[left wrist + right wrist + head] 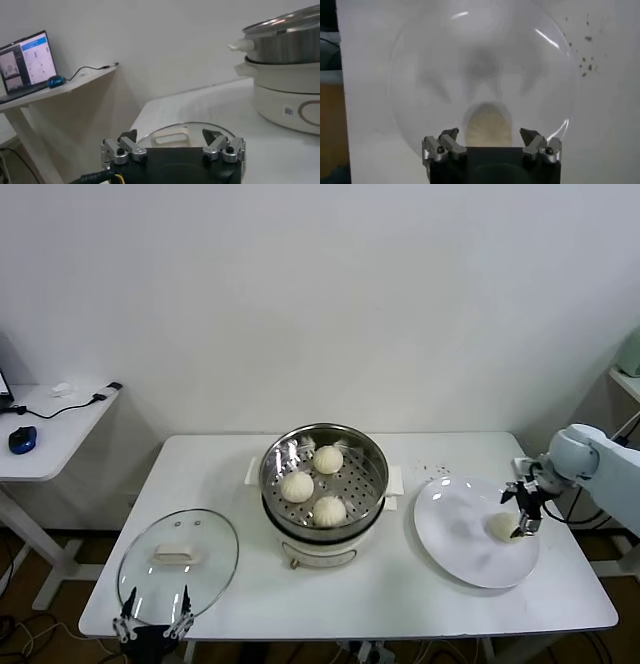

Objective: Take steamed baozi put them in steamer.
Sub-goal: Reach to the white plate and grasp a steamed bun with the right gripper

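Three buns lie in the steamer (322,474) at the worktop (400,584) centre: one at 12 o'clock (328,459), one at 9 o'clock (297,486), one at 6 o'clock (329,510). The 3 o'clock part of the perforated floor is bare. The fourth bun (501,526) rests on the white plate (450,534), at 3 o'clock from the steamer, towards the plate's right rim.

The right end effector (527,514) hangs just above that bun with its fingers spread to full width and nothing between them. The right wrist view shows the bun (488,129) centred between the two fingertips (530,135).

The left end effector (155,622) is idle at the worktop's near-left edge, fully spread and empty, beside the glass lid (178,562).

Assessment: the step in hand is the pick of the last bun. Recommended practice:
- Descend straight, keeping the bun centred.
- Close at the widest part of the dome, not its crown.
- Squeeze lightly; soft dough is likely to dent or tear.
- Lift clear of the plate rim and steamer wall.
- Release over the bare 3 o'clock space.
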`<state>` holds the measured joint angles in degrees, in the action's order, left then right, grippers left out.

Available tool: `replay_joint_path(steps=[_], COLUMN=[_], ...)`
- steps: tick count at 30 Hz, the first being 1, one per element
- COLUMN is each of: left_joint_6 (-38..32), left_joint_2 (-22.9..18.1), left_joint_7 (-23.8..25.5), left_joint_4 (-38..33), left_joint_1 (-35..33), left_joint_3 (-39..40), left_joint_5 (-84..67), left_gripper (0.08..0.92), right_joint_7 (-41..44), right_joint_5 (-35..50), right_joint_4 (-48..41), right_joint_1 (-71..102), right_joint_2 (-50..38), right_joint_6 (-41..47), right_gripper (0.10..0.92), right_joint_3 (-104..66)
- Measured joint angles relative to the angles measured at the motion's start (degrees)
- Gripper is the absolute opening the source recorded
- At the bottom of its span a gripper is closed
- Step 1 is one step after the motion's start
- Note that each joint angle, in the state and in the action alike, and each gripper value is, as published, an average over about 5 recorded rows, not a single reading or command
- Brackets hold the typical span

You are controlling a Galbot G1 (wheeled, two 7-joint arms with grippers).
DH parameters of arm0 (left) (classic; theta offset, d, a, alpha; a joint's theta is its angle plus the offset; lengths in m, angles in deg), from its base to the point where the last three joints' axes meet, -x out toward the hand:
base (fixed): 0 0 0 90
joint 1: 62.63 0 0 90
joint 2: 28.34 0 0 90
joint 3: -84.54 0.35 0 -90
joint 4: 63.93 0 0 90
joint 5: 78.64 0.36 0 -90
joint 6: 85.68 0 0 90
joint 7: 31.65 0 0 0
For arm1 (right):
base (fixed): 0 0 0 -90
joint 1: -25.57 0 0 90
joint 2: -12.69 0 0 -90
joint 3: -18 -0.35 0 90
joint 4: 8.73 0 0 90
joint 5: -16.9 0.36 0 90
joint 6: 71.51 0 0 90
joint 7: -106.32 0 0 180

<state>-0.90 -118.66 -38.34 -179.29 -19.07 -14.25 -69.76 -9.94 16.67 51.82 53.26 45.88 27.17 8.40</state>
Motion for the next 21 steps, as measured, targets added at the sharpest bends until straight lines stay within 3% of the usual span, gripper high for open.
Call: replay_joint_path(steps=[15,21], left_joint_6=[-0.06,-0.06], left_joint_2=[-0.44,-0.55], left_joint_7=[-0.05,-0.05], left_joint_4=[0.44,0.41], left_joint_1=[-0.07,-0.04], left_joint_3=[-0.22,-0.09], left_joint_5=[0.62,0.99], left_gripper=[0.823,0.823], right_joint_7=[0.81,1.38], right_joint_5=[-4.72,-5.15], right_joint_4=[-7.60,-8.75], right_joint_1=[4.97,5.16], right_joint_2=[4.63,5.69], right_joint_6=[-1.15,-1.34], right_gripper=[0.820,0.693], right_joint_3=[-5.92,-6.31])
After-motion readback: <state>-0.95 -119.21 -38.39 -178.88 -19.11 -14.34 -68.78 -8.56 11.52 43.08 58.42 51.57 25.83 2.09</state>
